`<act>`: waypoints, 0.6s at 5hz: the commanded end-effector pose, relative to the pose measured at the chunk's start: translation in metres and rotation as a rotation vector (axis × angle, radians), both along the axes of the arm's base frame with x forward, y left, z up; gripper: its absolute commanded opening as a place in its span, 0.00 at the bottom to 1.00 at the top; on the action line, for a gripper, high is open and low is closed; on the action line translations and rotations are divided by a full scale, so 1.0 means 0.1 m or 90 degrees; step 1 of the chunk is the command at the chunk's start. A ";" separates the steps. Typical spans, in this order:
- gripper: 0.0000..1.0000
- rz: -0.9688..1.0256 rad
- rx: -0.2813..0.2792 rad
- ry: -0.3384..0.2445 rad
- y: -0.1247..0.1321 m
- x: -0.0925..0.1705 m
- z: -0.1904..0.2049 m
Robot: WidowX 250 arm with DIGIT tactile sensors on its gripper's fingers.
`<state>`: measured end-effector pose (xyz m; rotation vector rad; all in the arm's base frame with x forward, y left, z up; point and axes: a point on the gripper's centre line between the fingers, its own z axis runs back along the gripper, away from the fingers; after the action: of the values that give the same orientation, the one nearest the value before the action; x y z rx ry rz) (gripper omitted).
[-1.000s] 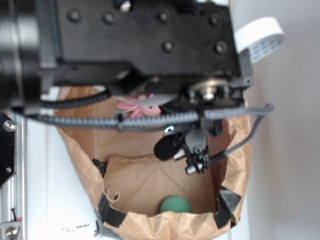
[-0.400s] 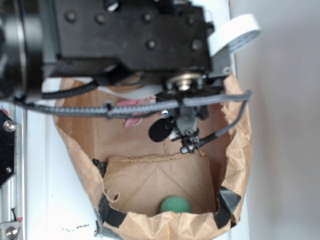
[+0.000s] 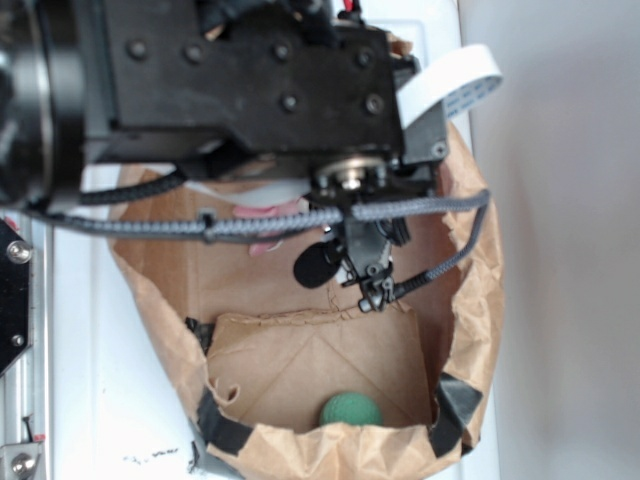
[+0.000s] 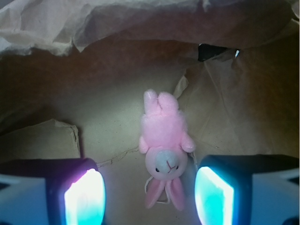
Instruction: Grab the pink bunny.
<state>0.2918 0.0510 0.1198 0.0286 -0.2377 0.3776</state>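
A: The pink bunny lies flat on the floor of the brown paper bag, face up, ears toward the camera and feet pointing away.

B: And the claw?

A: Spread wide. Its two lit fingers stand either side of the bunny's head and ears, not touching it; the bunny sits nearer the teal-lit one.

B: From the exterior view?

A: Only a sliver of pink shows under the arm and its braided cable. A green ball rests well apart at the bag's opposite end. The bag sits on a white bench.
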 end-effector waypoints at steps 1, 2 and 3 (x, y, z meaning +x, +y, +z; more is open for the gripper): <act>1.00 0.014 0.005 -0.036 0.10 0.02 0.17; 1.00 0.014 0.005 -0.036 0.10 0.02 0.17; 1.00 0.045 0.028 -0.049 0.13 0.18 -0.09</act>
<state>0.3049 0.0586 0.0965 0.0629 -0.2659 0.4414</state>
